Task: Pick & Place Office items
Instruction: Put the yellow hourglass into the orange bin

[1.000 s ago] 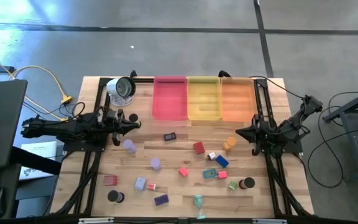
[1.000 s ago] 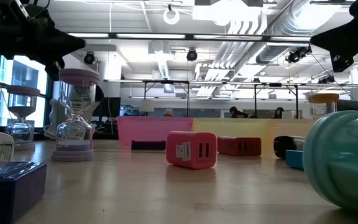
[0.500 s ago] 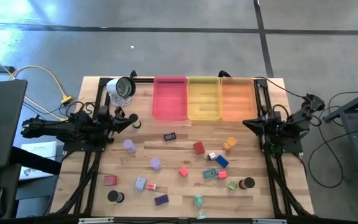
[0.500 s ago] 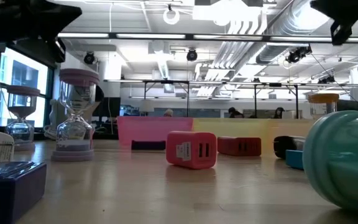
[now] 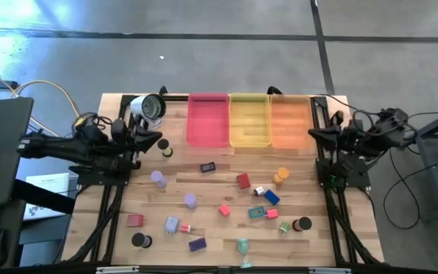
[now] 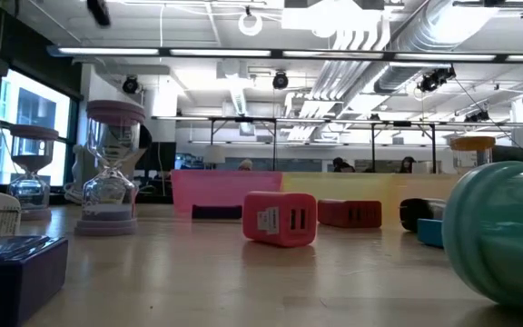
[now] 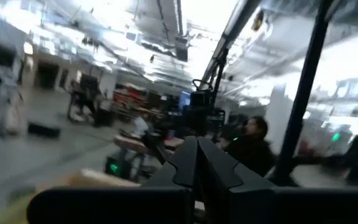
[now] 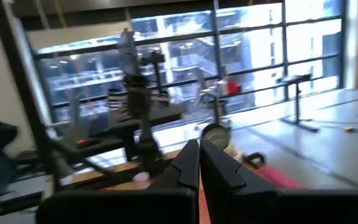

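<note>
Both arms stand pulled back to the counter's (image 5: 226, 190) edges with nothing in hand. My left gripper (image 5: 157, 139) hangs clenched and empty near the silver-and-white lamp (image 5: 149, 108) at the far left corner; my right gripper (image 5: 314, 134) is clenched and empty beside the orange tray (image 5: 289, 122). In both wrist views the jaws meet in a tight wedge, pointing out into the room rather than down at the work.

The office items lie scattered across the middle and near half of the wood: a red block (image 5: 242, 180), a blue block (image 5: 271, 198), a lavender cylinder (image 5: 158, 178), a black disc (image 5: 303, 224), a purple block (image 5: 197, 244). The pink tray (image 5: 207, 120) and yellow tray (image 5: 249, 120) look empty, so I judge the sorting not yet begun; the arms sit wide, I think, to leave the spread clear.

Against a second ago, both grippers have drawn outward and toward the trays, and their dark shapes have lifted out of the low view. The pieces have not shifted.
</note>
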### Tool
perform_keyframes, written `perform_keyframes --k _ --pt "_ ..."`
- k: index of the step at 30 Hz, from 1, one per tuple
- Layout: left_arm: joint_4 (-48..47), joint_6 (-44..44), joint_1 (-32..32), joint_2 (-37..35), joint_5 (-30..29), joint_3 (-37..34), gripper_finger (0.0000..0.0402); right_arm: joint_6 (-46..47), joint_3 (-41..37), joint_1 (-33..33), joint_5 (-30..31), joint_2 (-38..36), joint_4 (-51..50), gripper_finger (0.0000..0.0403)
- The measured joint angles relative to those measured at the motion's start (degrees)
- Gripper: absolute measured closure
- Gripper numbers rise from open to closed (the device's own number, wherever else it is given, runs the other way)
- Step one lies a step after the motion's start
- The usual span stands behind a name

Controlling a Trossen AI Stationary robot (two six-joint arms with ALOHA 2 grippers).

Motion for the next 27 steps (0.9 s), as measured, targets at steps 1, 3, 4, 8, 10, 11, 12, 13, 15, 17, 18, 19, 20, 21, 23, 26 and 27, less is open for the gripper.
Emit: perform_keyframes --k 1,3,4,8,10,11,12,13,15,17,18,19,20,21,23,26,27 --pt "-1.5 2.2 -0.1 1.9 0.0 3.1 0.0393 -0.6 2.0 0.0 0.9 1.1 -0.8 0.0401" --pt "-7.0 4.4 -0.1 5.1 0.0 9.3 0.0393 -0.8 5.7 0.0 2.5 3.2 -2.5 0.0401" --pt "-11.1 4.5 -0.1 6.4 0.0 12.6 0.0393 -0.8 7.7 0.0 3.0 4.3 -3.9 0.0401" --pt "-28.7 -1.0 0.0 12.0 -0.7 25.1 0.0393 -0.8 15.1 0.0 3.0 9.1 -11.1 0.0401" --pt "-34.2 -2.7 -0.1 14.2 -1.2 30.1 0.0393 -0.5 17.9 0.0 2.8 11.2 -12.2 0.0401" --pt "-35.7 -2.6 -0.1 15.1 -1.2 32.0 0.0393 -0.4 19.0 0.0 2.7 12.1 -12.3 0.0401" --pt "-36.6 -2.1 -0.1 15.8 -1.2 33.4 0.0393 0.1 19.9 0.0 2.7 12.8 -12.3 0.0401" --pt "-36.8 -1.5 -0.1 16.1 -1.2 34.6 0.0393 0.8 20.6 0.0 2.7 13.3 -12.0 0.0401" --pt "-36.7 -1.3 -0.1 16.5 -1.2 35.9 0.0393 0.3 21.1 0.0 2.8 13.7 -11.9 0.0401" --pt "-36.7 -1.3 -0.1 16.2 -1.5 36.2 0.0393 -1.6 21.0 0.0 2.9 14.1 -12.1 0.0401" --pt "-37.1 -1.4 -0.1 16.0 -1.6 36.1 0.0393 -2.1 21.0 0.0 2.9 14.4 -12.1 0.0401" --pt "-37.6 -1.7 -0.1 15.8 -1.7 36.1 0.0393 -2.3 21.0 0.0 3.1 14.8 -11.8 0.0401" --pt "-37.9 -2.2 0.0 15.8 -1.7 36.1 0.0393 -2.1 21.0 0.0 3.9 15.0 -11.2 0.0401" --pt "-38.2 -2.5 0.0 15.8 -1.7 36.1 0.0393 -1.6 21.0 0.0 5.3 15.3 -10.7 0.0401" --pt "-38.9 -2.8 0.0 15.9 -1.7 36.1 0.0393 0.3 21.8 0.1 9.2 16.4 -11.0 0.0396" --pt "-39.9 -2.5 0.0 16.6 -1.7 36.1 0.0392 1.1 23.5 0.1 12.4 18.7 -11.7 0.0367" --pt "-40.2 -2.4 0.0 16.9 -1.7 36.1 0.0392 1.0 24.2 0.1 13.1 19.6 -11.6 0.0352"
